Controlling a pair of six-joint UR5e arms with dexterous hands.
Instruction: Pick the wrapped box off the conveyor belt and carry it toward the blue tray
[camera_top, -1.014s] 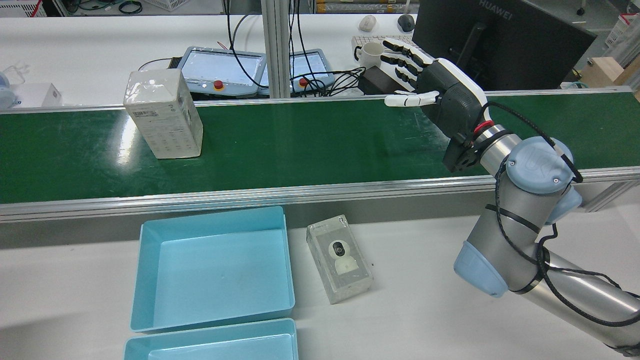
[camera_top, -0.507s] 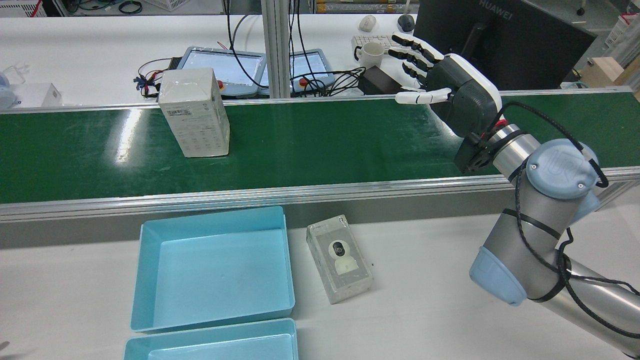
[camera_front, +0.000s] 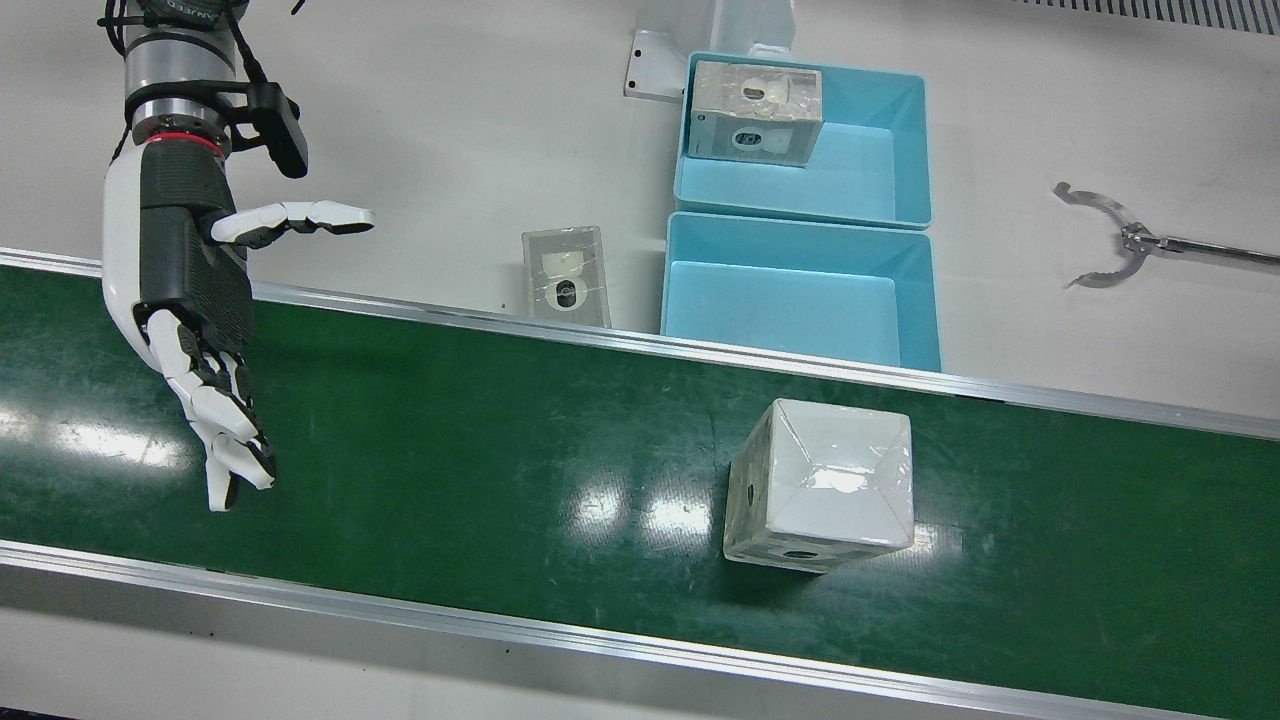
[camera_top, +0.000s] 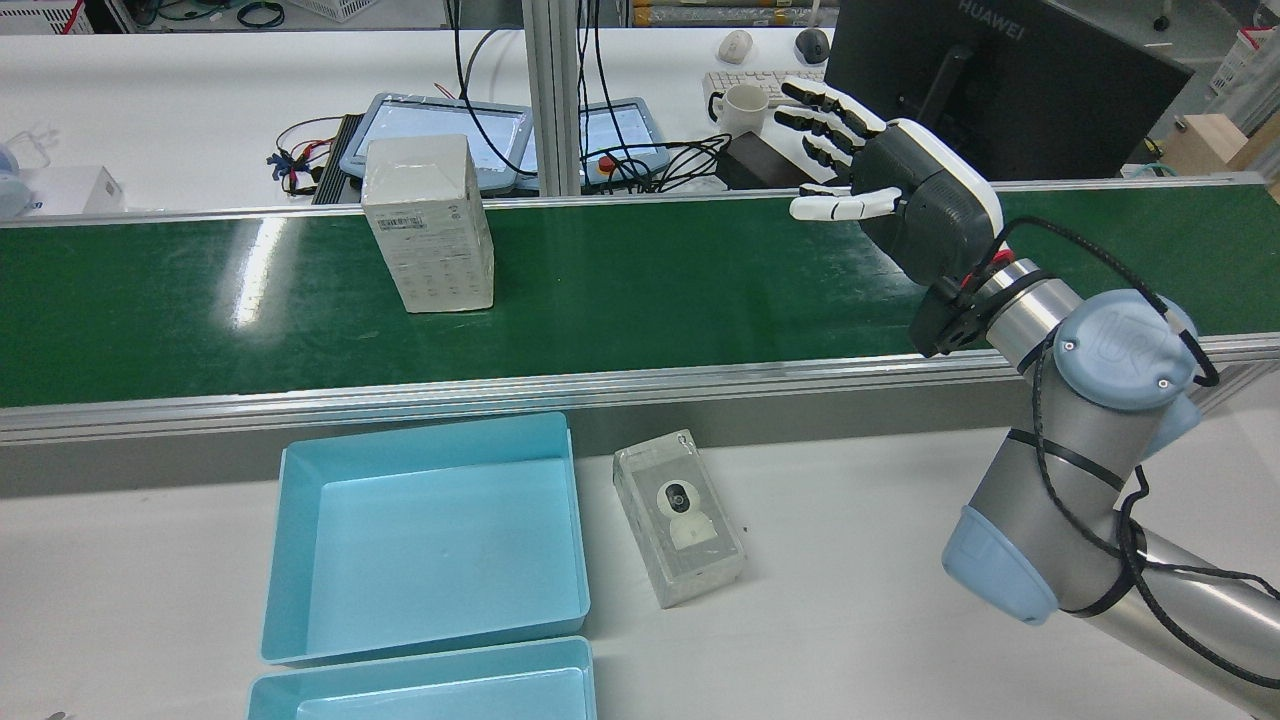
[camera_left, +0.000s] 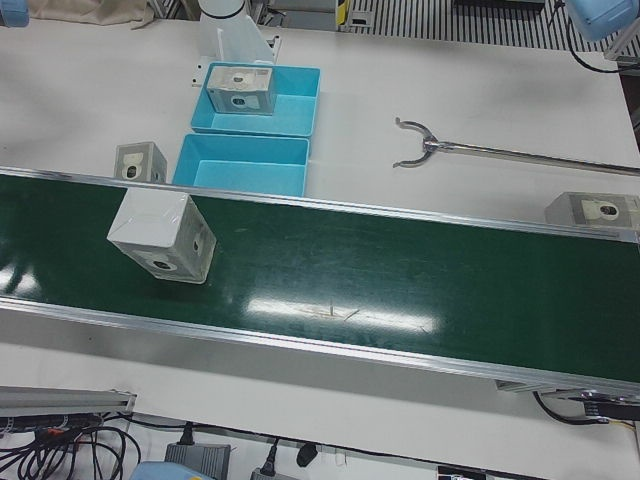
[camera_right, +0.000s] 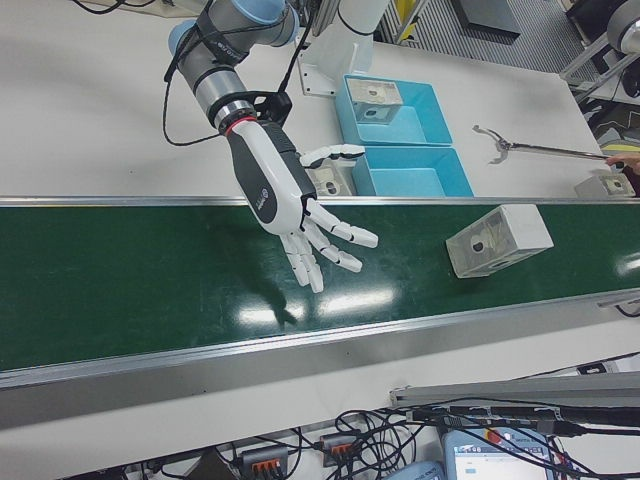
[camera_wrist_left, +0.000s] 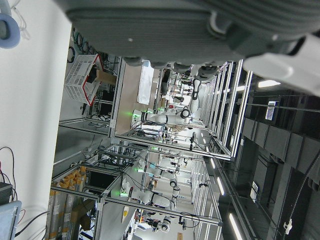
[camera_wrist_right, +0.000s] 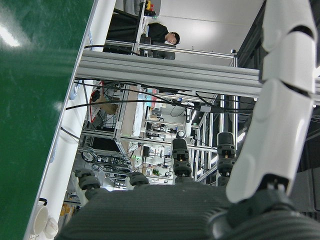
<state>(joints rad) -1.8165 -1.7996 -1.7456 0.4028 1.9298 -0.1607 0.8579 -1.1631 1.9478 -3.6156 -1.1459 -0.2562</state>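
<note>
On the green conveyor belt (camera_top: 640, 290), the wrapped box (camera_top: 428, 225) is standing upright and untouched, well apart from the right hand (camera_top: 890, 190), which is hovering over the belt with fingers spread and holding nothing. To grasp well, that hand should be meeting the box square across opposite faces, since the glossy wrap looks slippery, before lifting toward the blue tray (camera_top: 425, 535) on the bench (camera_top: 850, 600). The left hand is open and empty.

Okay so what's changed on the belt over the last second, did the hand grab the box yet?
Not yet. The wrapped box has ridden along the belt toward the right hand, moving rightward in the rear view. The right hand shifted only slightly and is open, fingers spread above the belt, holding nothing. The blue tray and the small box beside it have not moved.
</note>
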